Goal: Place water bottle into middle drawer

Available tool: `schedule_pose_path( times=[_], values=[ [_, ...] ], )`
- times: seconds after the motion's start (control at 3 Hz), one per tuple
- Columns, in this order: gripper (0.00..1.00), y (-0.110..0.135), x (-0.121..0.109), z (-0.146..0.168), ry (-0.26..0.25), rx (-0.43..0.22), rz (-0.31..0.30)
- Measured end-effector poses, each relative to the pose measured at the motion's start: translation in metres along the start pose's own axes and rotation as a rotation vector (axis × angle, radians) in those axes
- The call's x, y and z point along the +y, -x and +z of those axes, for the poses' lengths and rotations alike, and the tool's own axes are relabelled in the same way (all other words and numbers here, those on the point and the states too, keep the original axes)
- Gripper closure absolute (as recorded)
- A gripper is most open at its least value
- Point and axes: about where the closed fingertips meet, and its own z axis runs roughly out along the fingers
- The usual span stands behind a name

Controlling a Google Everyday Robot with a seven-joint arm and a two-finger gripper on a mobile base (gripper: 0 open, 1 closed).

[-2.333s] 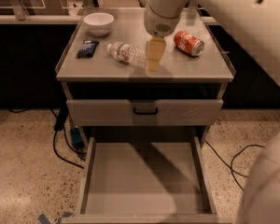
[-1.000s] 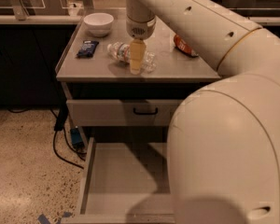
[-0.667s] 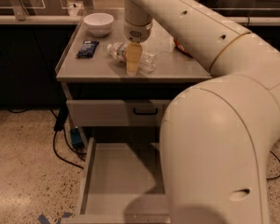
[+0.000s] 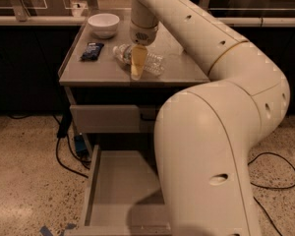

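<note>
Tool (image 4: pixel 136 65) low over the water bottle (image 4: pixel 155 63)
Bottle lies under it on the table (image 4: pixel 88 72) — long axis 10 to 4 o'clock; its grip cannot be told.

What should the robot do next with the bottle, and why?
Probably ease the end effector down and grab the water bottle: it hangs at the bottle, which lies on its side on the cabinet top, not yet in the open drawer below.
</note>
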Motion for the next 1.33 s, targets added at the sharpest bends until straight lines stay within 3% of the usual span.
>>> schedule_pose_path(
  times=[0.67,1.0,1.33],
  values=[
    [0.48,0.0000,0.0000,0.0000,0.000,0.000,0.000],
    [0.79,0.0000,0.0000,0.0001,0.000,0.000,0.000],
    [1.00,0.0000,0.0000,0.0001,0.000,0.000,0.000]
  ],
)
